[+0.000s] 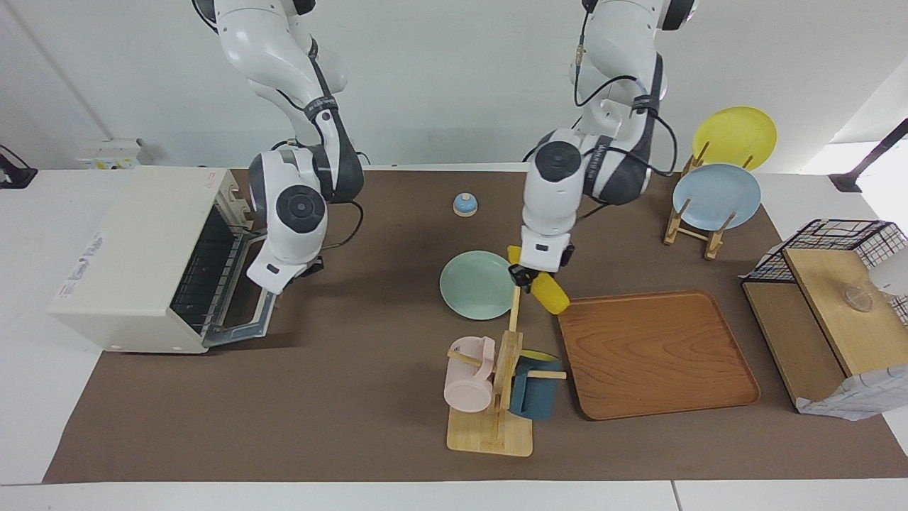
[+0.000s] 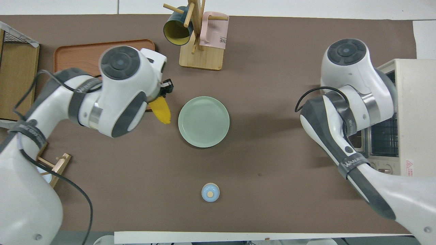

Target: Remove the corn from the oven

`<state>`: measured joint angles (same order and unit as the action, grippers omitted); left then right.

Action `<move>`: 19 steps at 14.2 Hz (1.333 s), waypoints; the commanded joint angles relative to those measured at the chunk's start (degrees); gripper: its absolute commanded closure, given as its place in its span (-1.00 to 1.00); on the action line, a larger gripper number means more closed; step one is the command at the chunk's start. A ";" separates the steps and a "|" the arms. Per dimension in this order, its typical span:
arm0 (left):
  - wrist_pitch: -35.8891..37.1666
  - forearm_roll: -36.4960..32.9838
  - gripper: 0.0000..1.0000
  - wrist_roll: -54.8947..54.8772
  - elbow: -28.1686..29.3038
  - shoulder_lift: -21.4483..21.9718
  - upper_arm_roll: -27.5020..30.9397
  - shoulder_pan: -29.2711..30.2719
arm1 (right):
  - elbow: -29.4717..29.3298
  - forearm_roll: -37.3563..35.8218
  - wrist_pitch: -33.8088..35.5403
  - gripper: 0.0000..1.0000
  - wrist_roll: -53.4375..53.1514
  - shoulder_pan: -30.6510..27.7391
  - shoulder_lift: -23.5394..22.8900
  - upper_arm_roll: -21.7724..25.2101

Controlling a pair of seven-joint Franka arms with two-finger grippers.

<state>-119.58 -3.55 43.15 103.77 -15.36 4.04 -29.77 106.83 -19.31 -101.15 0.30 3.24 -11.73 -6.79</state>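
Observation:
The cream-white oven [image 1: 135, 248] stands at the right arm's end of the table with its door [image 1: 245, 312] folded down open and its wire rack [image 1: 195, 273] bare; it also shows in the overhead view [image 2: 417, 102]. My left gripper [image 1: 523, 275] is shut on the yellow corn [image 1: 550, 294], holding it over the mat between the green plate [image 1: 477, 284] and the wooden tray [image 1: 656, 355]. The corn [image 2: 160, 109] shows below the left hand in the overhead view. My right gripper [image 1: 278, 282] hangs over the open oven door, holding nothing that I can see.
A mug tree [image 1: 496, 390] with a pink and a blue mug stands beside the tray, farther from the robots than the plate. A small blue bell [image 1: 464, 204] sits near the robots. A plate rack [image 1: 709, 213] and a wire shelf [image 1: 823, 305] stand at the left arm's end.

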 commanded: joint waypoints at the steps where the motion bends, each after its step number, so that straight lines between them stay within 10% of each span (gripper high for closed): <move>1: -6.95 -0.40 1.00 -15.68 0.56 -2.47 -0.53 7.25 | 0.13 -3.02 -1.34 0.98 7.68 -6.13 2.49 1.17; 5: -15.21 -1.03 1.00 -28.80 -8.21 -13.79 -0.61 15.08 | 0.13 0.66 -0.10 0.65 10.07 -9.04 5.57 1.17; 7: -20.59 -0.85 0.82 -30.05 -8.58 -16.19 -0.53 16.15 | -0.66 4.43 0.16 -0.87 10.07 -9.92 7.24 1.25; 8: -19.82 -0.85 0.61 -30.14 -8.58 -16.28 -0.53 16.24 | -0.75 6.54 0.86 -1.00 10.16 -10.79 8.73 1.34; 10: -19.03 -0.85 0.19 -30.23 -8.41 -16.19 -0.53 15.89 | -1.18 10.24 2.27 -1.00 10.16 -12.20 11.19 1.34; 12: -14.12 -0.85 -0.98 -29.79 -8.75 -15.67 -0.44 15.27 | -5.29 15.41 5.41 -1.00 9.63 -12.21 13.30 1.43; 19: -1.48 -0.67 -1.00 -30.14 -8.14 -4.00 -0.44 16.67 | -25.35 17.91 24.41 -1.00 5.59 -12.82 12.43 3.01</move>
<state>-126.12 -3.61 13.46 94.30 -23.84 3.79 -13.78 85.23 -2.27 -79.21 7.02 -8.68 2.43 -4.02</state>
